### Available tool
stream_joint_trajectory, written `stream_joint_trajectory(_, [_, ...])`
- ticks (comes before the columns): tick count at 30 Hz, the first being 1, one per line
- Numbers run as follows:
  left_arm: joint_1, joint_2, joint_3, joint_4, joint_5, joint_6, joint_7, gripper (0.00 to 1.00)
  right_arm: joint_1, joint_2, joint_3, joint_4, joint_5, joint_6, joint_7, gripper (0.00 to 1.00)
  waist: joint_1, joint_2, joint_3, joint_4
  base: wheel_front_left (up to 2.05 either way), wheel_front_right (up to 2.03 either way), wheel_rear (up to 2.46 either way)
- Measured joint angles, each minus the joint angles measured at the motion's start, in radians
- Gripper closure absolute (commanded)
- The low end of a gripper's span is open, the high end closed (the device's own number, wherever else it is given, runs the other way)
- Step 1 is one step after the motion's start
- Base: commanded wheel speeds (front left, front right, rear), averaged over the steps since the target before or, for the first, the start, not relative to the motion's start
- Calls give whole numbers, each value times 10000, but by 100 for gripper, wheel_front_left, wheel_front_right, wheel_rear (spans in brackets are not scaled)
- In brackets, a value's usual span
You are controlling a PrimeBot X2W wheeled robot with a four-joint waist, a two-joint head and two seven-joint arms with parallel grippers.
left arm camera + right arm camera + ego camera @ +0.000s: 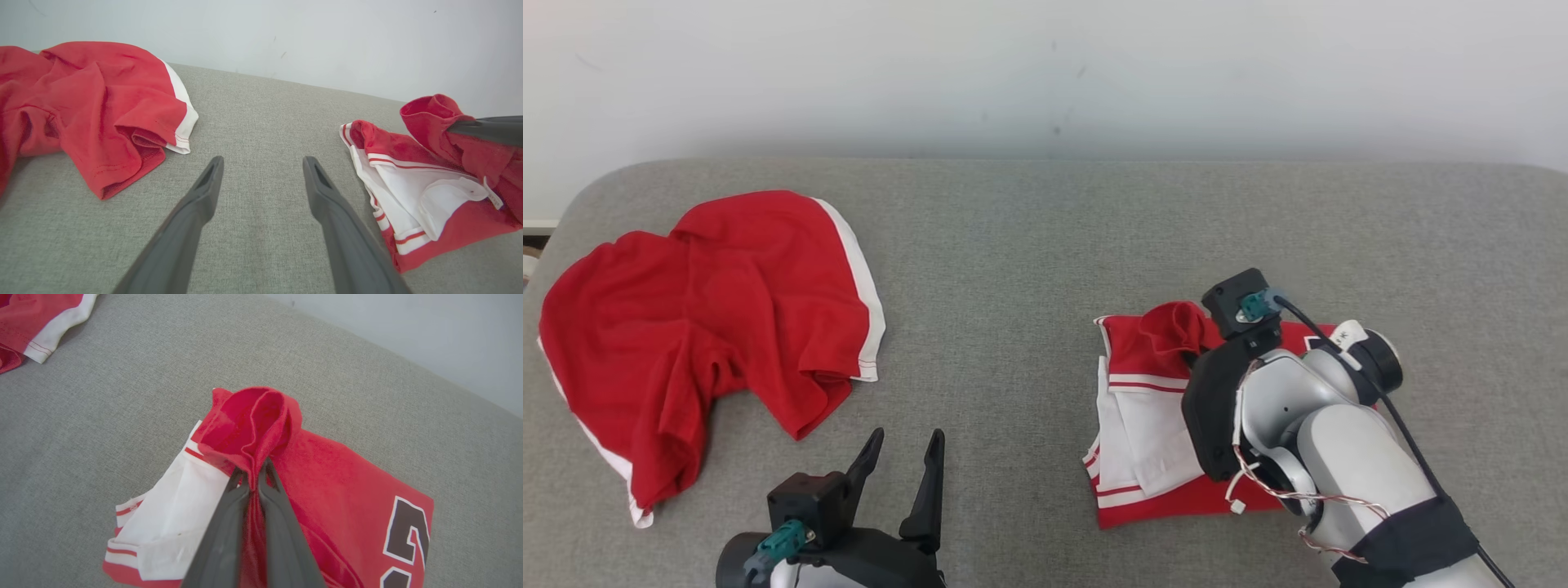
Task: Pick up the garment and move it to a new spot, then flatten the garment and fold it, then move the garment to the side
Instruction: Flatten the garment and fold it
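The garment (1143, 425) is a folded red and white top lying on the right of the grey surface; a dark number shows on it in the right wrist view (404, 535). My right gripper (1202, 347) is shut on a raised red fold of the garment (253, 473) near its far left corner, lifting that fold off the rest. The left wrist view catches that pinched fold (433, 118) and one right finger (486, 130). My left gripper (907, 437) hovers open and empty over bare fabric (263, 163), left of the garment and apart from it.
A second red garment (711, 327) with white trim lies crumpled at the far left (81, 102), its hem also in the right wrist view (36, 318). The grey padded surface (1013, 245) ends at a white wall (1045, 73) behind.
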Motion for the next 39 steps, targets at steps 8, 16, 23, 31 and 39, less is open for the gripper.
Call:
stream_joint_trajectory(8, [0, -42, -44, 0, -12, 2, -12, 0, -322, 52, 115, 370, -36, -88, 267, 100, 0, 1, 42, 315, 0, 0, 0])
stream_joint_trajectory(16, [1, -52, 12, 0, -27, 12, -92, 0, -440, 150, 337, 752, -35, -88, 341, 100, 0, 1, 119, 427, 0, 0, 0])
stream_joint_trajectory(23, [-1, -69, 13, 4, -29, 13, -104, 0, -686, 240, 401, 901, -8, -88, 257, 38, 0, 0, 161, 480, 0, 0, 0])
stream_joint_trajectory(31, [-2, -81, 94, 12, -29, 56, -178, 0, -739, 303, 336, 606, 265, -90, -253, 0, 1, 1, 169, 498, 0, 0, 0])
stream_joint_trajectory(39, [6, -10, 221, 40, -27, 88, -314, 0, -854, 121, -660, -702, 330, -575, -1789, 0, 1, 0, 3, 323, 0, 0, 0])
